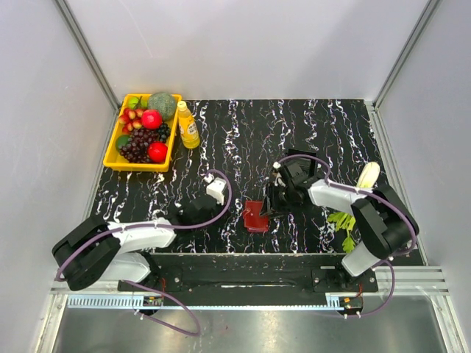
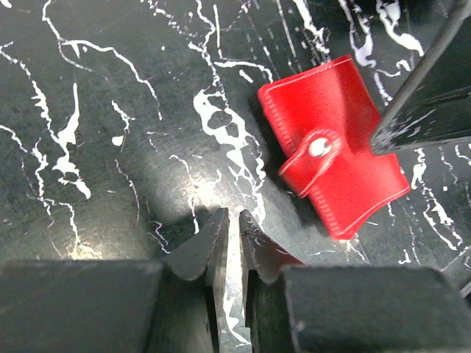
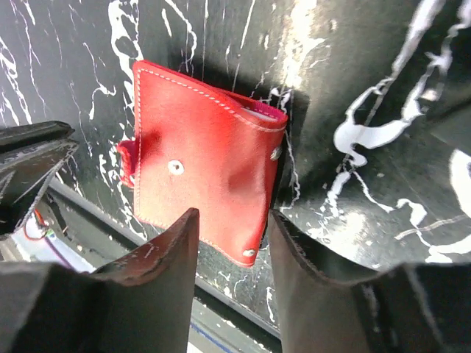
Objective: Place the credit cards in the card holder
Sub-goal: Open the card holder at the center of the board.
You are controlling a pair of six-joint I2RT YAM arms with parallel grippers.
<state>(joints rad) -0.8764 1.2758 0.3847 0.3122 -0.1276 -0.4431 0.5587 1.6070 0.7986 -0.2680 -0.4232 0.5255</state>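
The card holder [image 1: 256,217] is a small red wallet lying near the table's front edge, its snap strap fastened. It shows in the left wrist view [image 2: 335,147] and the right wrist view [image 3: 206,176]. My right gripper [image 1: 271,204] is open, its fingers [image 3: 165,250] on either side of the wallet's near corner, not closed on it [image 3: 233,215]. My left gripper [image 1: 210,213] is shut and empty [image 2: 232,217], apart from the wallet on its right. No credit cards show in any view.
A yellow tray [image 1: 110,154] of fruit and a yellow bottle [image 1: 188,125] stand at the back left. A black box-like thing [image 1: 298,162] sits behind the right gripper. A pale long object [image 1: 368,175] and green leaves [image 1: 342,220] lie by the right arm.
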